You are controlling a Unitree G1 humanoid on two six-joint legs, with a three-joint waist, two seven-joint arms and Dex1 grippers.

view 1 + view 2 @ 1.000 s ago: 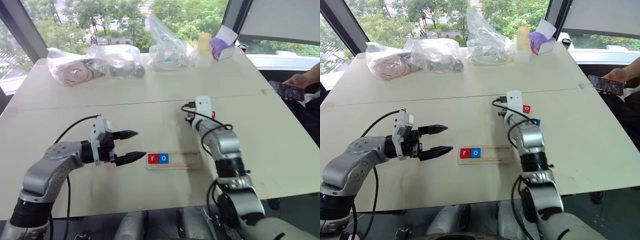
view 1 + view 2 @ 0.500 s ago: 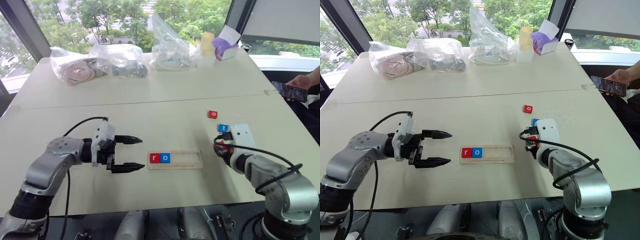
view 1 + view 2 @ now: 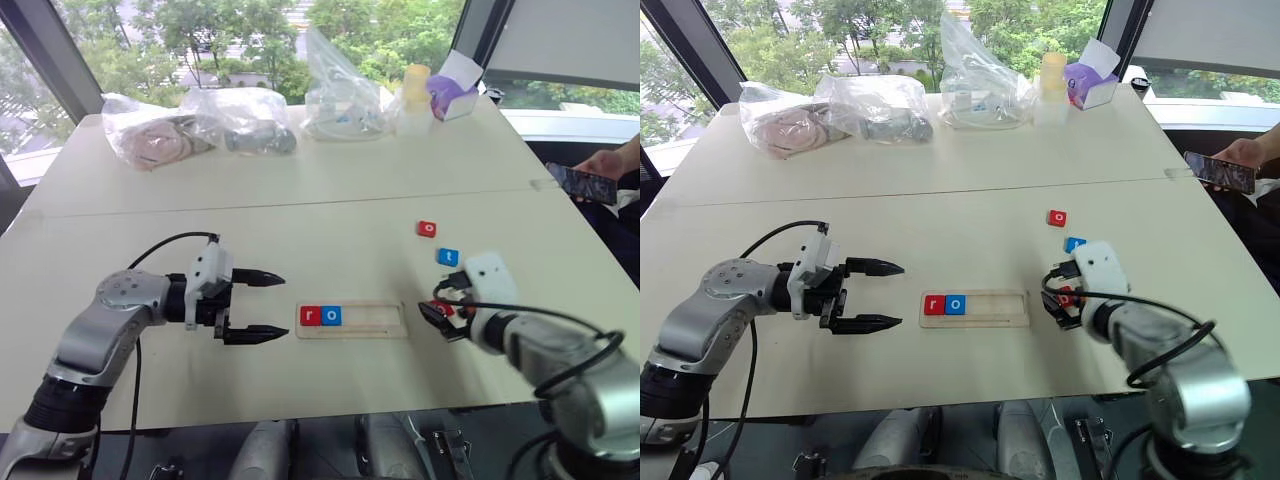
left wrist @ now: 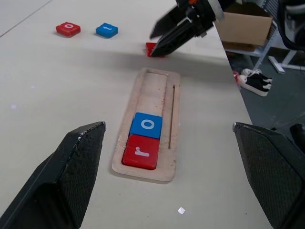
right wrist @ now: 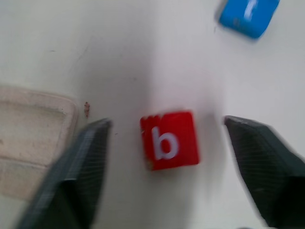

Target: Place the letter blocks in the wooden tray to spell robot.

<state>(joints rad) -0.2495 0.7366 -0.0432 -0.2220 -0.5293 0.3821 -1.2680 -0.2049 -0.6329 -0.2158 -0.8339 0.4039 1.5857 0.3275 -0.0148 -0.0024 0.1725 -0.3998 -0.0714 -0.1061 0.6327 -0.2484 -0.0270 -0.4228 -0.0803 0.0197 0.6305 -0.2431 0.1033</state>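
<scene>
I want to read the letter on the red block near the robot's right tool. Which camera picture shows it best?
The right wrist view: the red b block lies face up on the table, its white b clear, between the open right tool. The left wrist view shows a red sliver behind that tool; the eye views show a red spot.

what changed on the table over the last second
The right tool came back from the far blocks toward the tray's right end and opened, leaving the red b block on the table beside it. The left tool stayed open; r and o remain in the tray.
</scene>
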